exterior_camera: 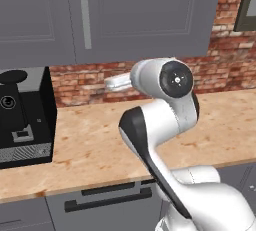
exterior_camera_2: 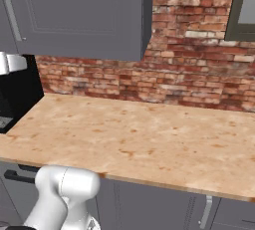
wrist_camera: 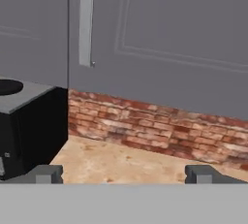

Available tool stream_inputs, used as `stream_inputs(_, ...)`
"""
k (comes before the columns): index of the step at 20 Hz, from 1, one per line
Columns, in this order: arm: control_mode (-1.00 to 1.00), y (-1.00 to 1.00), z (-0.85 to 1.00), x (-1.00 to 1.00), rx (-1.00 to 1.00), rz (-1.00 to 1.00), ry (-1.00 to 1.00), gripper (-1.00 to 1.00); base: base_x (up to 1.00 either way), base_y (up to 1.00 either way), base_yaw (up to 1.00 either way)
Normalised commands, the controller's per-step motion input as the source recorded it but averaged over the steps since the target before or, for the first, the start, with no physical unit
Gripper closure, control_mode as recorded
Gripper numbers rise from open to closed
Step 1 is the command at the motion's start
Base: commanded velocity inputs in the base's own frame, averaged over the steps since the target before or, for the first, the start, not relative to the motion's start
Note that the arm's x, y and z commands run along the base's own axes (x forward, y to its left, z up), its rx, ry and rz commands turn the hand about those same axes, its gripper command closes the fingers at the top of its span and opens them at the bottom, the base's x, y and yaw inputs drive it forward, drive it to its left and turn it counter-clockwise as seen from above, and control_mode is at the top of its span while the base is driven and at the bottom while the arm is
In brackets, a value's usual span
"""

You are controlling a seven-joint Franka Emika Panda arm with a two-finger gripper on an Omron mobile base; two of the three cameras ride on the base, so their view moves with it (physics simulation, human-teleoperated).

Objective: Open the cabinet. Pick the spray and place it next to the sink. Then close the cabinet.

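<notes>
Tan speckled countertop [exterior_camera_2: 149, 139], red brick backsplash [exterior_camera_2: 199, 50], grey drawers [exterior_camera: 107, 197] below. No readable writing. Black coffee machine [exterior_camera: 22, 117] sits left on the counter. Cabinet [exterior_camera: 145, 12] door shut, above the counter, silver handle [wrist_camera: 86, 22] at its left edge. Gripper [wrist_camera: 123, 174] spread wide, empty, aimed below the handle.

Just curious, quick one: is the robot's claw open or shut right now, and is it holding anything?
Gripper: open, jaws spread wide, holding nothing, facing the shut cabinet.
</notes>
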Motion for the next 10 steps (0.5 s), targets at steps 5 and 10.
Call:
stream_inputs(5,-1.00,0.44,0.47,0.00,0.00,-0.08,0.00,-1.00,0.00,0.00,0.00)
stream_inputs(10,-1.00,0.30,0.22,0.00,0.00,-0.02,0.00,-1.00,0.00,0.00,0.00)
